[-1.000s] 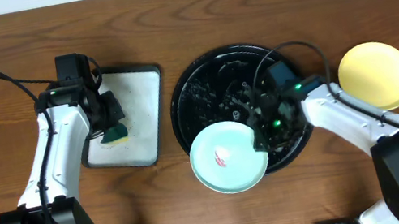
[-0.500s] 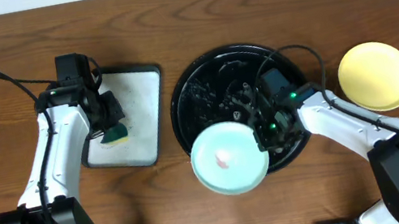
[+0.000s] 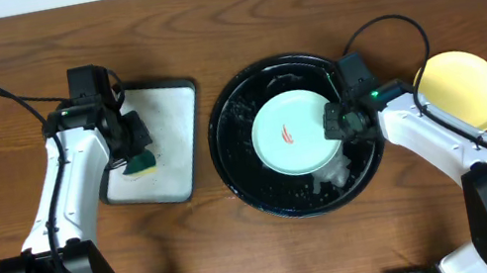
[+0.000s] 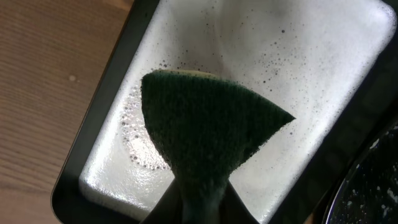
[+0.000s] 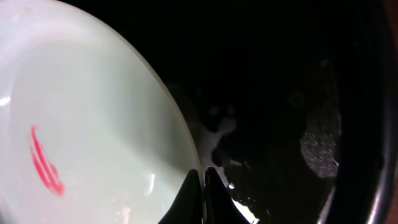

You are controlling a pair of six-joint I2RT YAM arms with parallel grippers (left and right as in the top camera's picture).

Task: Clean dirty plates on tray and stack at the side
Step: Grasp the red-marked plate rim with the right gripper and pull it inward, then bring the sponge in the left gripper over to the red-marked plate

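My left gripper (image 4: 200, 186) is clenched on the green sponge (image 4: 211, 124), poised over the soapy white tray (image 3: 170, 119) left of the desk's centre, loaded for scrubbing, I'd say. Mid-desk, the mint plate (image 3: 277, 156) with its red smear (image 3: 290, 134) sits within the black tray (image 3: 242, 172). The right gripper (image 3: 340, 124) is pinching its right rim, likely to steady it. The yellow plate (image 3: 462, 90) rests on bare wood near the right edge, probably starting the stack.

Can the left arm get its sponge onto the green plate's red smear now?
Probably yes: the smear lies uncovered, the right fingers pinch only the plate's right rim, leaving the sponge a free path from the left.
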